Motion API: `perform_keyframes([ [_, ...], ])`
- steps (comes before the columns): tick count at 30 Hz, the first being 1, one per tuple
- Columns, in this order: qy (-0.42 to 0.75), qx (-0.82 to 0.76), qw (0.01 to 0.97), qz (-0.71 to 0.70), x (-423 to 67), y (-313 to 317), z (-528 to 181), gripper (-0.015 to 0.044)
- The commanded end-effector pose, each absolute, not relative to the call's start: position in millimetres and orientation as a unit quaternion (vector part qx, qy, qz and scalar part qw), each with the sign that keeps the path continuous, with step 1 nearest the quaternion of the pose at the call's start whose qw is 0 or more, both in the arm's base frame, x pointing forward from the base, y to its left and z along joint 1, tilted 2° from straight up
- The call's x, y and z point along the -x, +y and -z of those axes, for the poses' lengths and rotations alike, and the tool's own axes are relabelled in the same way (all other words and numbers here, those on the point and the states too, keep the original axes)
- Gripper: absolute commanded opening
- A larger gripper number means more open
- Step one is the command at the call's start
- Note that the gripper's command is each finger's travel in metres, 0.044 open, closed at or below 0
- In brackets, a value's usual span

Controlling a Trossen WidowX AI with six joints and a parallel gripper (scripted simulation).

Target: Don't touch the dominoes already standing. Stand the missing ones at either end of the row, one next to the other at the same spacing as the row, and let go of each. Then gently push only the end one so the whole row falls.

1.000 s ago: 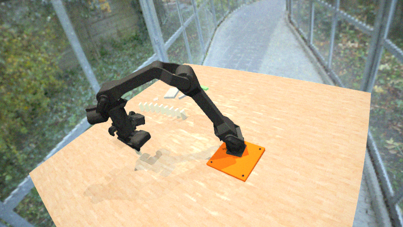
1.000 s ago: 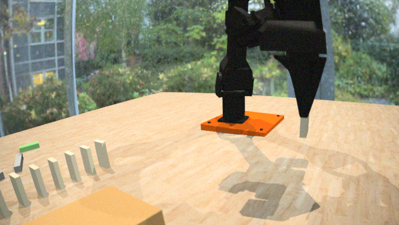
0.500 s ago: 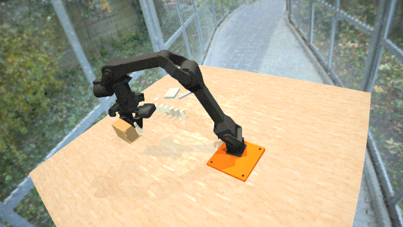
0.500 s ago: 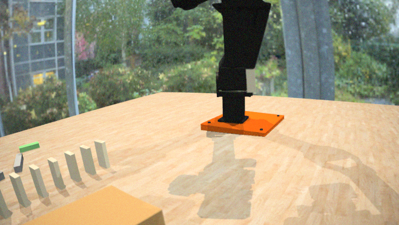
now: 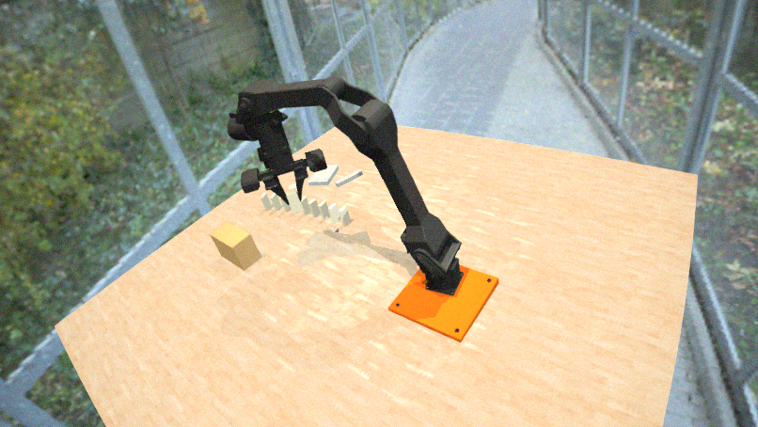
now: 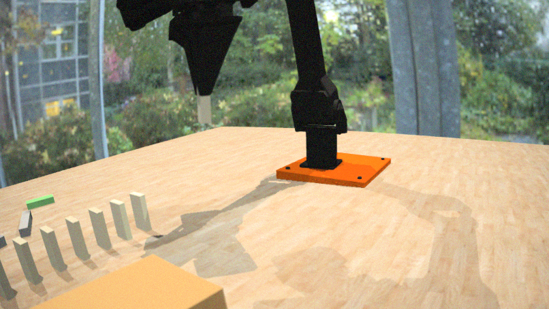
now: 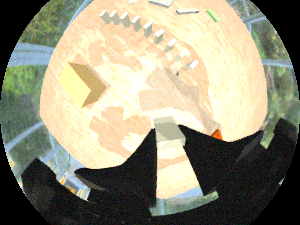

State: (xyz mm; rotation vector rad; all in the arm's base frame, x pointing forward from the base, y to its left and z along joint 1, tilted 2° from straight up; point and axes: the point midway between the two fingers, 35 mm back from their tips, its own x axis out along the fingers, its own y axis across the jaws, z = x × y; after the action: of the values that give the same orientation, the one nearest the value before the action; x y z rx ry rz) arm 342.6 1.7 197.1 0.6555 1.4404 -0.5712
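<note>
My gripper (image 5: 292, 199) (image 6: 203, 91) (image 7: 166, 129) is shut on a pale domino (image 5: 293, 203) (image 6: 204, 109) (image 7: 169, 127), which hangs upright from the fingertips, well above the table (image 5: 530, 238) (image 6: 384, 237). A row of several pale dominoes (image 5: 318, 208) (image 6: 99, 228) (image 7: 149, 30) stands on the table. In the top view the gripper hangs over the row's left half. In the exterior view the held domino is high in the air, to the right of the row's right end domino (image 6: 139, 211).
A tan box (image 5: 235, 245) (image 6: 153, 286) (image 7: 82, 84) lies near the row. Behind the row lie a flat pale plate (image 5: 323, 175), a pale bar (image 5: 349, 178) (image 7: 187, 10), a green piece (image 6: 39, 201) (image 7: 211, 15) and a grey piece (image 6: 25, 223). The arm stands on an orange base (image 5: 444, 312) (image 6: 345, 172).
</note>
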Motion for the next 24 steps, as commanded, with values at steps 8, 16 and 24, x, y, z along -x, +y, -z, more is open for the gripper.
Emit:
perform_keyframes([
  [8,0.692,-0.068,0.717,0.048,-302,-117,-188,0.0107],
  [16,0.695,-0.037,0.718,0.018,-293,-132,-187,0.0107],
  [24,0.695,-0.037,0.718,0.018,-294,-132,-184,0.0107],
])
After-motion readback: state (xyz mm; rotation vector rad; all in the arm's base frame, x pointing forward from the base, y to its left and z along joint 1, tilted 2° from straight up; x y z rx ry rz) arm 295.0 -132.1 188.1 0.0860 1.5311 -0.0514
